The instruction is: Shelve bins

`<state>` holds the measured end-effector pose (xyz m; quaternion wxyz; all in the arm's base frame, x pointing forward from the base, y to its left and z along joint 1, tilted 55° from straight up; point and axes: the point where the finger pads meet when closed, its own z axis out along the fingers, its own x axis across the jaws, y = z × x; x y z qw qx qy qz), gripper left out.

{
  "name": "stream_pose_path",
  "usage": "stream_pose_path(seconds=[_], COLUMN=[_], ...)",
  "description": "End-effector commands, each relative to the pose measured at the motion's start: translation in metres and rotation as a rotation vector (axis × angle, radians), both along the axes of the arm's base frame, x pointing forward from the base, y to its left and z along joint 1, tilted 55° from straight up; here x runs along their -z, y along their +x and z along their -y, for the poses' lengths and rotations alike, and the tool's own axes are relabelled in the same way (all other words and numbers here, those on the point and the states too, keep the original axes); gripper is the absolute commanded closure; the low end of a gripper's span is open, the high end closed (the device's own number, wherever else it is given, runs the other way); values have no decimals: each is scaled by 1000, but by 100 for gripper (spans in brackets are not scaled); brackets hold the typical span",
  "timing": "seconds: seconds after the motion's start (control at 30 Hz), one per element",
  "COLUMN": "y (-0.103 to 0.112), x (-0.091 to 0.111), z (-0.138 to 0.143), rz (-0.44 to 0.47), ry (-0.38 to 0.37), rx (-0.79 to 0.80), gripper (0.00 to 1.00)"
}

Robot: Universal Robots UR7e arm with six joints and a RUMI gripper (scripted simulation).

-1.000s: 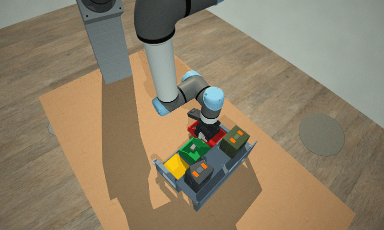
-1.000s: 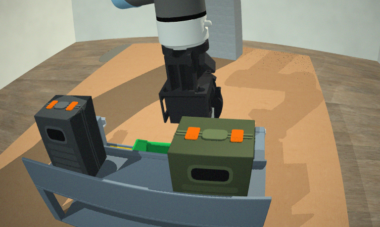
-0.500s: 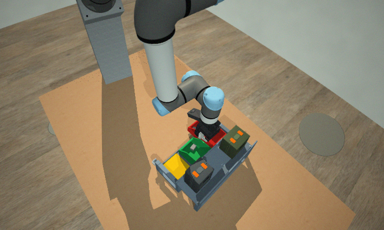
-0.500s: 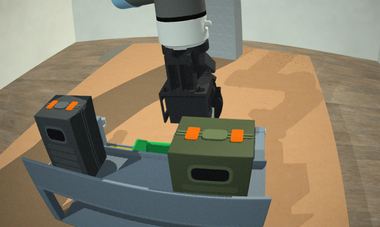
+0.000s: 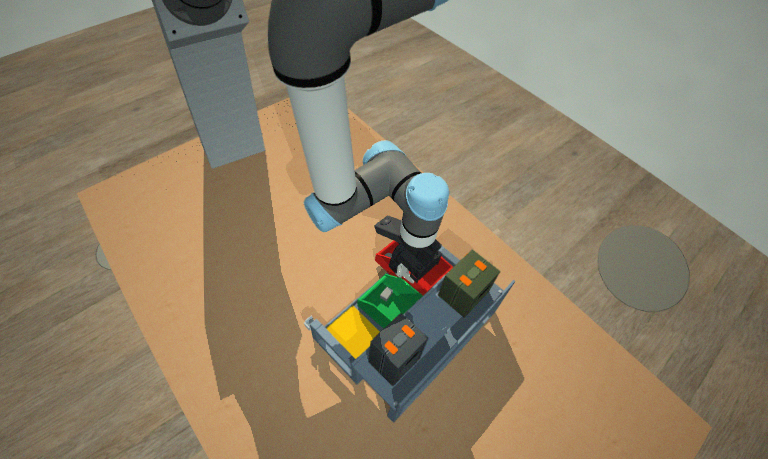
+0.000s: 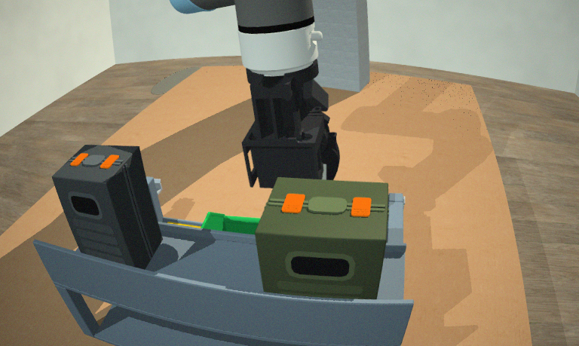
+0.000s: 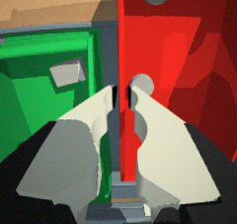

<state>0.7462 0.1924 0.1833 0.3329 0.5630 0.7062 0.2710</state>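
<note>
The red bin [image 5: 438, 273] [image 7: 143, 51] stands at the right of the shelf front and reaches out past the front lip [image 7: 49, 29]. Two round grey parts show in it in the wrist view. The green bin [image 5: 403, 302] [image 6: 239, 225] [image 7: 30, 106] sits beside it behind the lip, with a grey block [image 5: 386, 293] [image 7: 68, 72] inside. The yellow bin [image 5: 351, 329] is at the left end; its parts cannot be made out. My gripper [image 5: 403, 273] [image 7: 121, 87] is nearly shut and empty, over the red bin's side wall next to the green bin. The colored marks are hidden.
On the shelf's upper board [image 5: 433, 312] [image 6: 226, 257] stand a dark grey case [image 5: 398, 352] [image 6: 100, 197] at the left and an olive case [image 5: 468, 281] [image 6: 324, 231] at the right, close behind the gripper. Raised end panels flank the bins.
</note>
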Motion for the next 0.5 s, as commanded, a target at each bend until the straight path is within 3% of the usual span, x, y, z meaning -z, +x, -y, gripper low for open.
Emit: stream_pose_path(seconds=[0.0,0.47], y=[0,-2], x=[-1,-2], z=[0,0], rz=[1,1], ry=[0,0], rx=[0,0], gripper=[95,95])
